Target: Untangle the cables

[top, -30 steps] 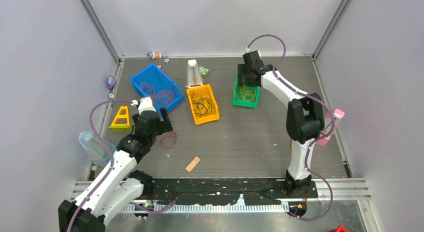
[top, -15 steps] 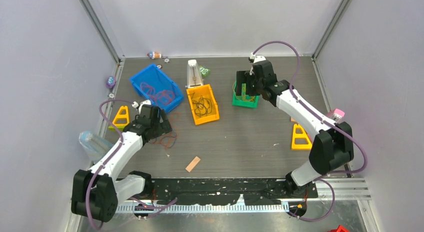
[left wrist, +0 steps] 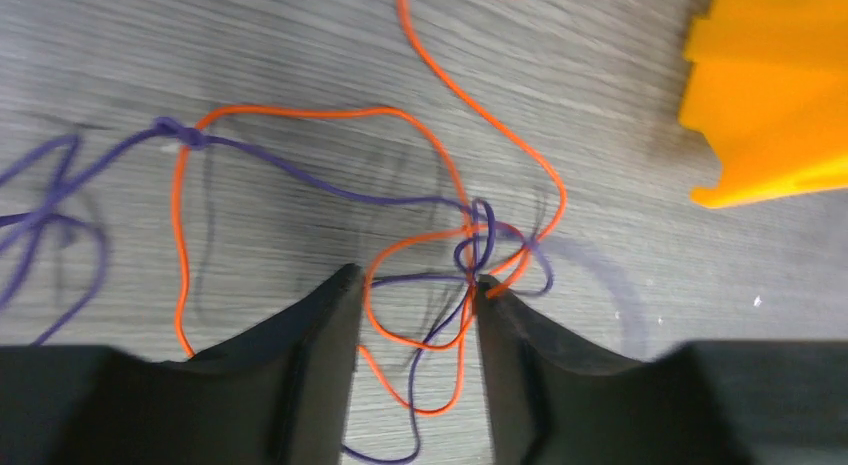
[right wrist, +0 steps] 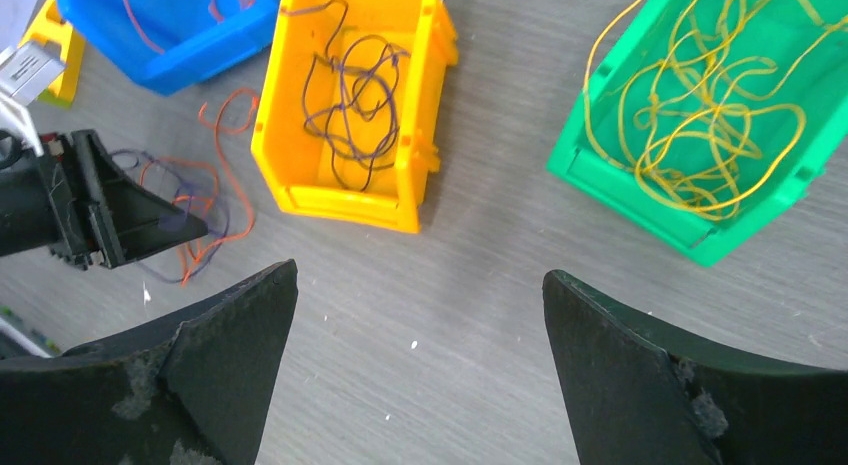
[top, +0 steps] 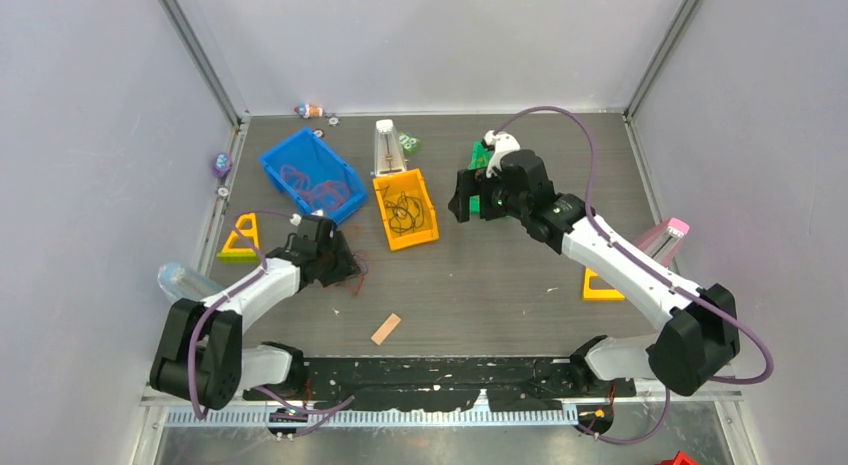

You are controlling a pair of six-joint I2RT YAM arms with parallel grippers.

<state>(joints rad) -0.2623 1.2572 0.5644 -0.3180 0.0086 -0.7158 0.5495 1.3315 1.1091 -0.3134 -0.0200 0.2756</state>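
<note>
A small tangle of orange and purple cables [left wrist: 475,235] lies on the table; it also shows in the top view [top: 352,275] and in the right wrist view [right wrist: 200,200]. My left gripper [left wrist: 415,280] is down at the table, jaws a little apart, with loops of the tangle lying between the fingers; in the top view it [top: 343,263] sits at the tangle's left edge. My right gripper [right wrist: 420,275] is wide open and empty, above bare table between the yellow bin [right wrist: 350,200] and the green bin [right wrist: 620,200]; it also shows in the top view [top: 462,200].
The blue bin [top: 285,155] holds red cables, the yellow bin [top: 388,230] dark ones, the green bin yellow ones. Yellow triangles [top: 238,243] [top: 598,285], a tan strip [top: 386,329], a clear bottle [top: 185,282] and a white upright object [top: 387,150] stand around.
My right gripper has swung away from over the green bin, leftward and nearer. My left gripper has moved right and down onto the tangle.
</note>
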